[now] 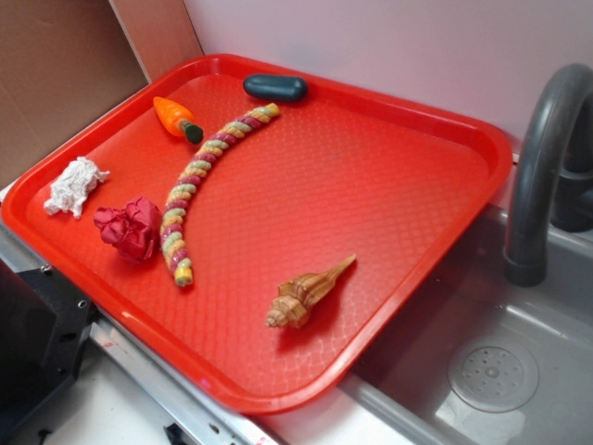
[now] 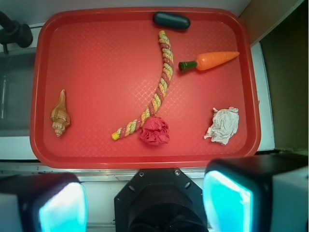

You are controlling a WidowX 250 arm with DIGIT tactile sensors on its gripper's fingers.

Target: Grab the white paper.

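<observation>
I see the white paper (image 2: 222,125) lying as a crumpled wad on the red tray (image 2: 96,72), close to the tray's near rim and almost straight ahead of my claw's (image 2: 145,203) right finger (image 2: 227,203) in the wrist view; in the exterior view it (image 1: 76,185) sits by the tray's (image 1: 371,185) left edge. Nothing touches it. My claw hangs back off the tray, over the bench edge, with its 2 fingers spread wide and nothing between them. Just left of the white paper, roughly ahead of the claw's centre, lies the red paper wad (image 2: 154,131), touching or very nearly touching the near end of the twisted rope (image 2: 154,94), which curves away from me toward the far rim. Beyond the white paper, farther from the claw, is the toy carrot (image 2: 212,60), lying flat with its green stem end pointing toward the rope. At the far rim, past the rope's other end, rests a dark oblong object (image 2: 171,20). Well off to the left, ahead of my left finger (image 2: 60,208), the seashell (image 2: 60,114) lies alone. Past the tray's left side I can make out a grey sink (image 1: 500,371) and its faucet (image 1: 542,167).
</observation>
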